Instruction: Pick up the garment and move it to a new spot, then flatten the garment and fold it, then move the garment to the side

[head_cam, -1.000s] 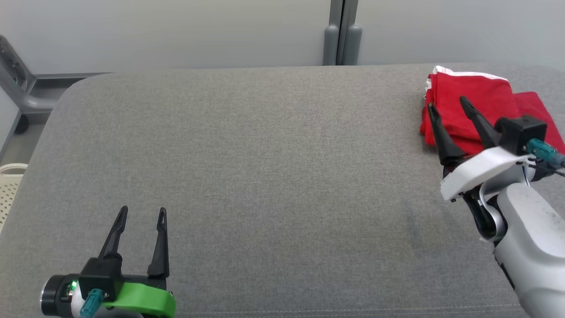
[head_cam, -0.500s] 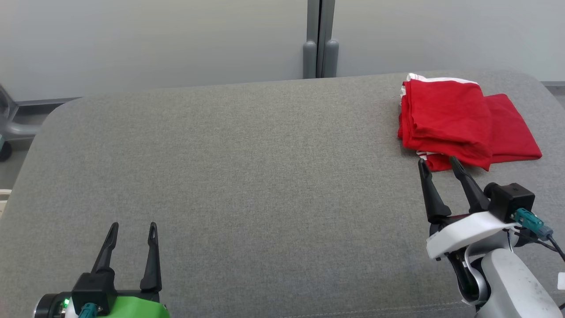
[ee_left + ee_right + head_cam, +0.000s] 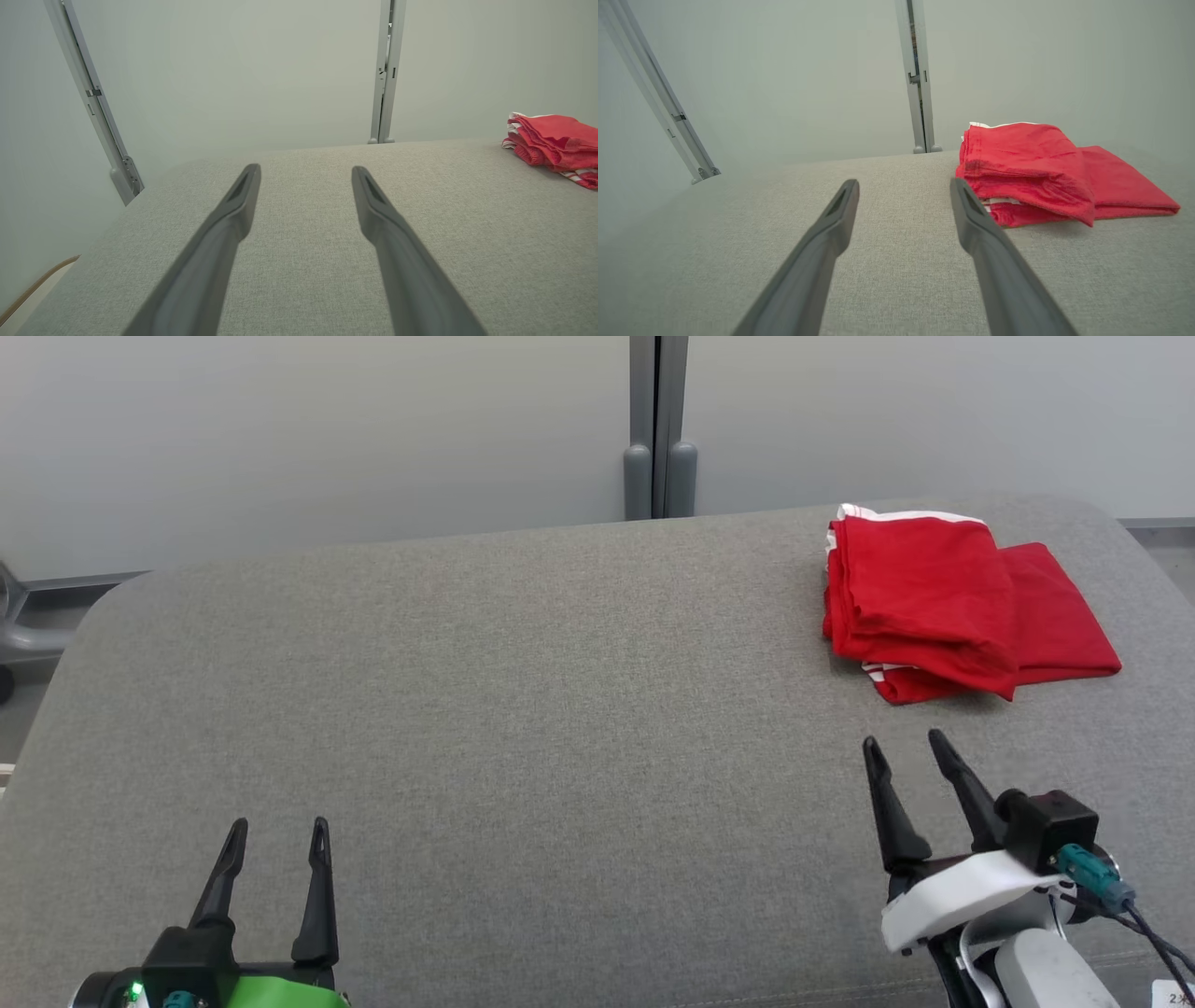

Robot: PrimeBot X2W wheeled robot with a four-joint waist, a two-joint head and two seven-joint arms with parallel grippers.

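The garment [image 3: 943, 607] is red with white trim and lies folded in a compact stack at the far right of the grey padded table [image 3: 523, 709]. It also shows at the right edge of the left wrist view [image 3: 556, 144] and right of centre in the right wrist view [image 3: 1041, 172]. My right gripper [image 3: 904, 747] is open and empty, a short way in front of the garment and not touching it. At the near left of the table, far from the garment, my left gripper [image 3: 278, 831] hovers open and empty.
A pale wall with a grey vertical post [image 3: 658, 429] runs behind the table. The table's rounded corners [image 3: 121, 593] fall off to the floor at the left and right. Grey frame rails [image 3: 93, 102] lean at the left in the wrist views.
My right gripper has drawn back off the garment toward the near edge, leaving it lying folded. The head camera has shifted, so the whole scene sits differently.
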